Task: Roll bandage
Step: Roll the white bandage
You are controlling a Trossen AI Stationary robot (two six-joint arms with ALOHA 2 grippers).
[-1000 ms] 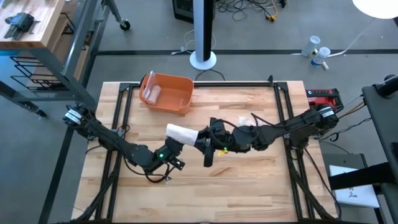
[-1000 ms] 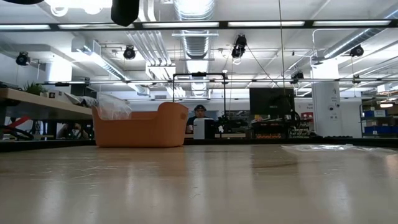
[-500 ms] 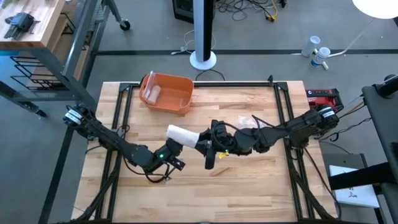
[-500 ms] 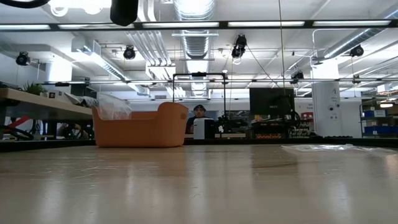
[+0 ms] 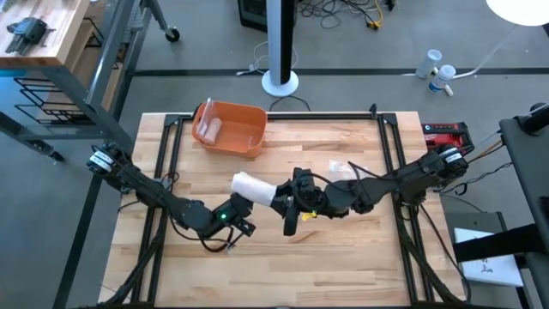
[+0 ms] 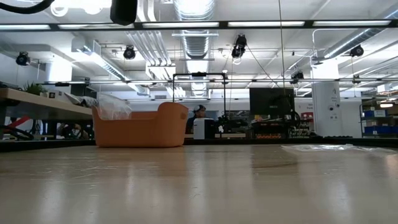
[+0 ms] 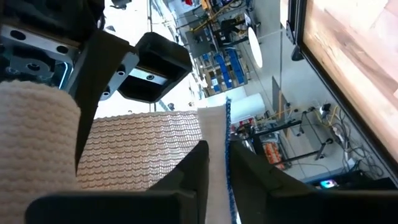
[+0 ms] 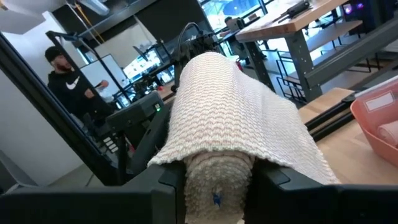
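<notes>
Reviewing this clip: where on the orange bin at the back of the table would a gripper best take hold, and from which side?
On the orange bin, I would pinch the bare front wall's rim from above. It sits upright and open-topped, and its contents lie toward the left end.

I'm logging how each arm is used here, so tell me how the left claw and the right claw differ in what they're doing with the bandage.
The right claw clamps the rolled end of the bandage, while the left claw pinches its flat, loose strip. From above, the right claw sits near the table's middle; the left claw sits to its left, lower down the table. Both are shut on the same bandage, stretched between them.
</notes>
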